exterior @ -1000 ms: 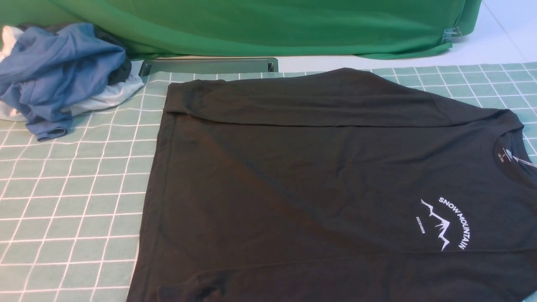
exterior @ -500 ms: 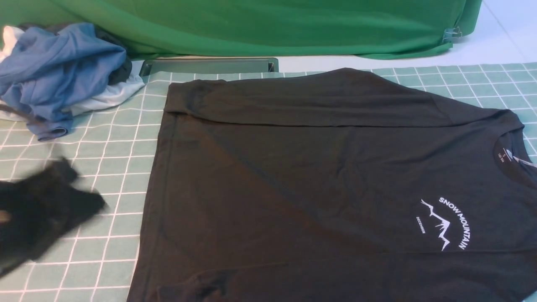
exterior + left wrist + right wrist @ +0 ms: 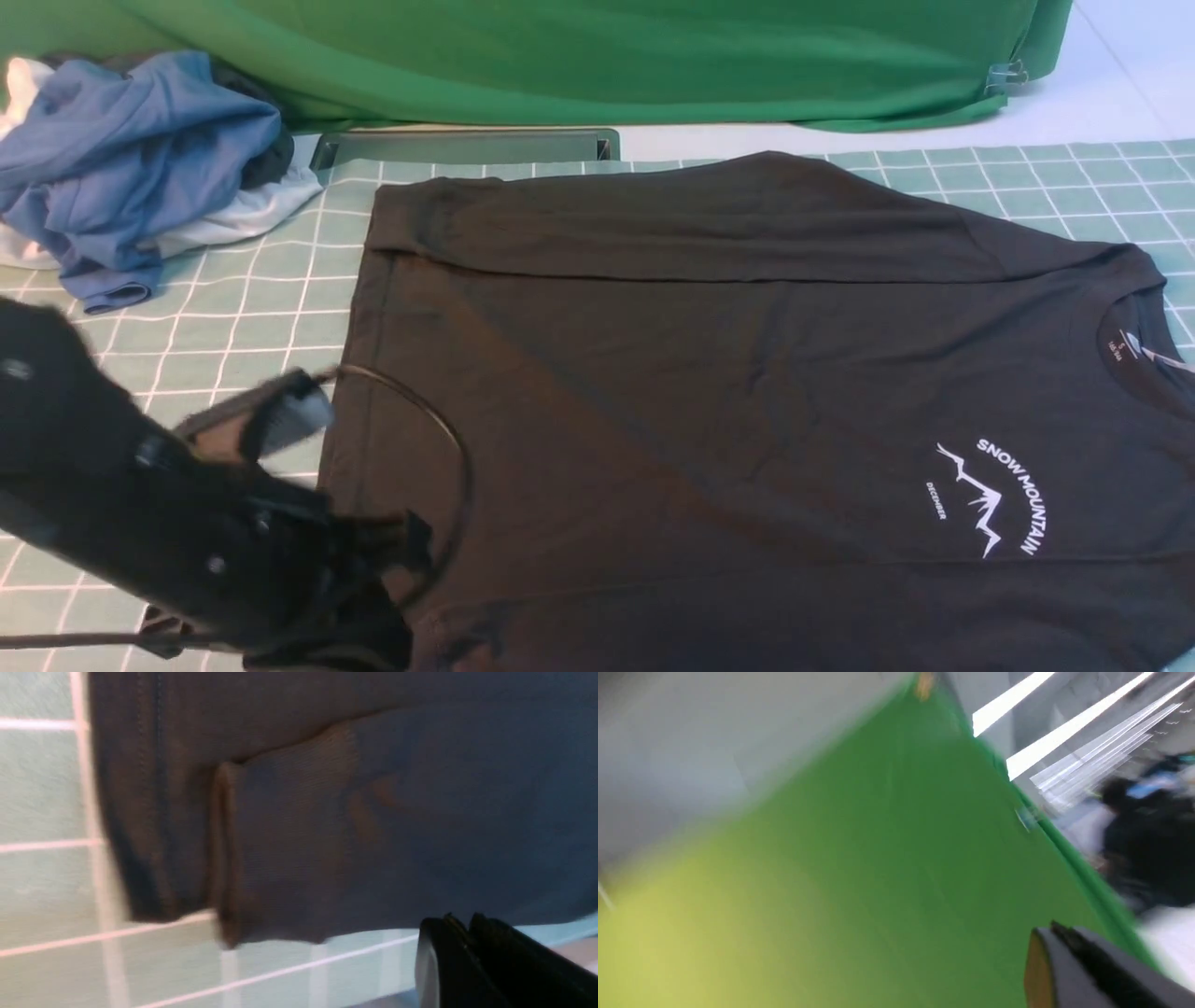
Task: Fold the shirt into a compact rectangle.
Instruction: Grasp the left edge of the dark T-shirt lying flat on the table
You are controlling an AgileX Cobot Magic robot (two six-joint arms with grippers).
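Note:
The black shirt [image 3: 728,392] lies flat on the checked mat, collar to the right and white mountain print [image 3: 990,499] facing up. Both sleeves are folded in over the body. My left arm [image 3: 187,523] reaches in from the lower left, over the shirt's near hem corner. In the left wrist view my left gripper [image 3: 462,921] is shut and empty, just off the edge of the folded sleeve [image 3: 280,835]. My right gripper [image 3: 1057,931] is out of the front view. In its own blurred view it is shut with nothing in it, pointing at the green cloth [image 3: 878,858].
A pile of blue and white garments [image 3: 140,159] sits at the back left of the green checked mat [image 3: 187,373]. The bright green cloth [image 3: 579,56] hangs across the back, with a grey slot [image 3: 467,145] just before it.
My left arm has swept in from the left edge to the shirt's near hem corner. The shirt has not moved.

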